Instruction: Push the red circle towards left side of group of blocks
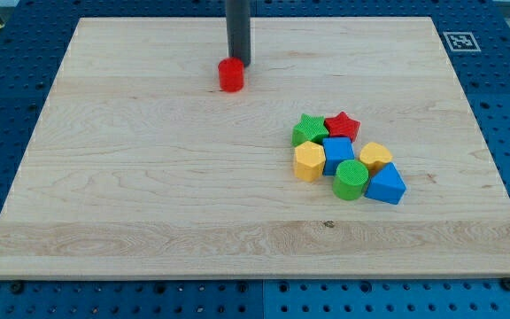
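The red circle (231,75) lies on the wooden board near the view's top, left of centre. My tip (240,64) stands just behind it, at its upper right edge, touching or almost touching it. The group of blocks sits right of centre: a green star (307,130), a red star (342,126), a blue block (337,154), a yellow hexagon (309,161), a yellow block (375,157), a green circle (351,180) and a blue triangle (386,185). The red circle is well apart from the group, up and to its left.
The wooden board (149,195) lies on a blue perforated table. A black-and-white marker tag (459,41) sits off the board's top right corner.
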Robot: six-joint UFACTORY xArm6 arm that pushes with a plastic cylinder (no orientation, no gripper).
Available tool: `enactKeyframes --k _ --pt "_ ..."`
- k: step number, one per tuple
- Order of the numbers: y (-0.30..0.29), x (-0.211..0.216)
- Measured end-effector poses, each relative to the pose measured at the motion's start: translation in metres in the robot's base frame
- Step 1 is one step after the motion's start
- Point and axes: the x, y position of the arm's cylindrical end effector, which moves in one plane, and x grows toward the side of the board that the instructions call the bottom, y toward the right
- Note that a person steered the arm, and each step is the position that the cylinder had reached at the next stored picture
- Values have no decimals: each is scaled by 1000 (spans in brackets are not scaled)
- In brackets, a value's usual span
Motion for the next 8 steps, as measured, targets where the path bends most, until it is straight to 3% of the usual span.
enactKeyframes --k 1,2,3,5,6,7,8 --pt "17 41" --pt "25 37" --pt "26 8" --pt "-36 2" --pt "-43 34" --pt "-14 67" --pt "-2 72"
